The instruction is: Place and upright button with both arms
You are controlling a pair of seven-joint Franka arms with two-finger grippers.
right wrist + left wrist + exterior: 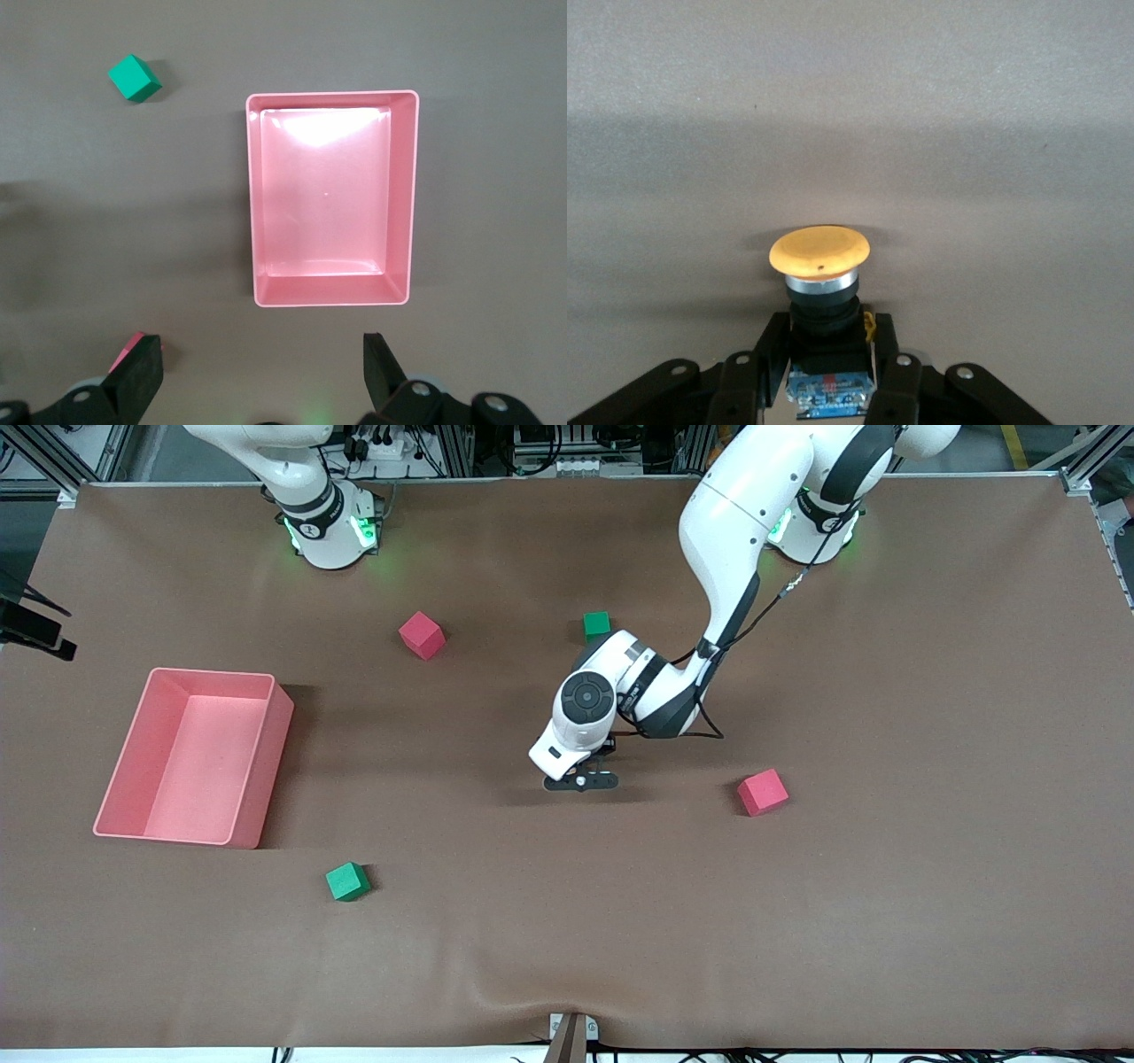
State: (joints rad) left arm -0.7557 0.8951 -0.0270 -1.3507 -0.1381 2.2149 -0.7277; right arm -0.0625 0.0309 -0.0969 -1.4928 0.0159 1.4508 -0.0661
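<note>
The left gripper (582,781) is low at mid-table (886,921), jaws clenched on the black body of the button (820,266), orange cap clear of the fingers (897,382). Bare table surrounds it; the nearest red cube (763,792) is well apart. The right gripper (261,372) moves high up with the pink bin (331,197) in view, jaws spread.

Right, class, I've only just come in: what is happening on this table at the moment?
The left gripper is low over the middle of the brown table, shut on the button, which it holds by its black body with the orange cap out to the side. The right gripper moves open, high up, with the empty pink bin in view. Two red cubes and two green cubes lie scattered, untouched.
</note>
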